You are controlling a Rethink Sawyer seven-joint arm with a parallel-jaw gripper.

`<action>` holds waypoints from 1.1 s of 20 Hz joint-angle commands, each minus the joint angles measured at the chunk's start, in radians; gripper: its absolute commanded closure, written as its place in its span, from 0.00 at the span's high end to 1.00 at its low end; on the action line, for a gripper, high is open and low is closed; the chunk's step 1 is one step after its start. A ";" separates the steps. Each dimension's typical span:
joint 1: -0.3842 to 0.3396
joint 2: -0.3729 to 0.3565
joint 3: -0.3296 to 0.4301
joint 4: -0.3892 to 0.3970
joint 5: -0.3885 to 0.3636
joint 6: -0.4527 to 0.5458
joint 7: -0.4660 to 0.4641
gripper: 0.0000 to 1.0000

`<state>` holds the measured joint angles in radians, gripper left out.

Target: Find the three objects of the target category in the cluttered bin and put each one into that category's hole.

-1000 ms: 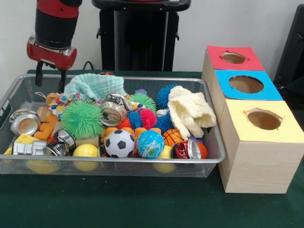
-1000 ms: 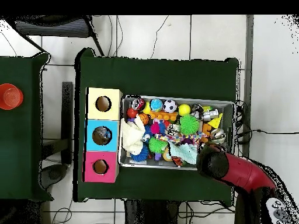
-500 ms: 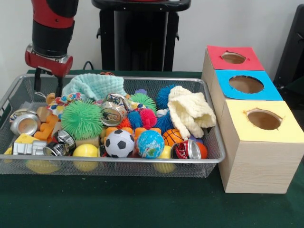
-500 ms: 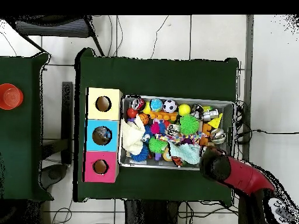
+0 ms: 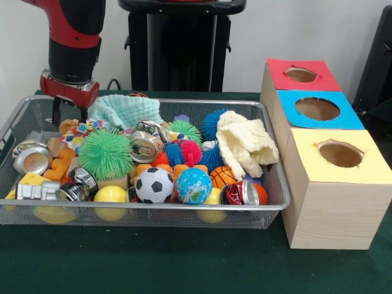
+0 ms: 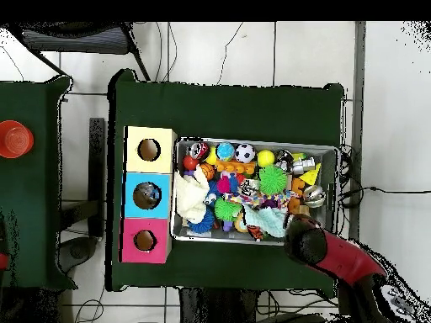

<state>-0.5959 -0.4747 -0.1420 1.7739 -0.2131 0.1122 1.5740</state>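
I can't see the black gripper [image 5: 68, 113] fingertips — one finger drops behind the colourful patterned cloth [image 5: 122, 110]; overhead, the red and black arm [image 6: 332, 252] covers it entirely; the arm's upper part runs off the front view's top edge.

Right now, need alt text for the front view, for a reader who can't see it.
A red and black robot arm lowers its claw into the far left corner of a silver wire mesh basket crammed with balls, crushed cans, spiky toys and knitted cloths. To the right stand three wooden boxes, topped red, blue and yellow, each with a round hole.
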 commanded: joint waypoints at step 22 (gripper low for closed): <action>0.244 0.109 -0.210 0.031 0.265 -0.056 0.278 1.00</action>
<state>-0.4016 -0.3975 -0.2967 1.8148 -0.0041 0.0283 1.6238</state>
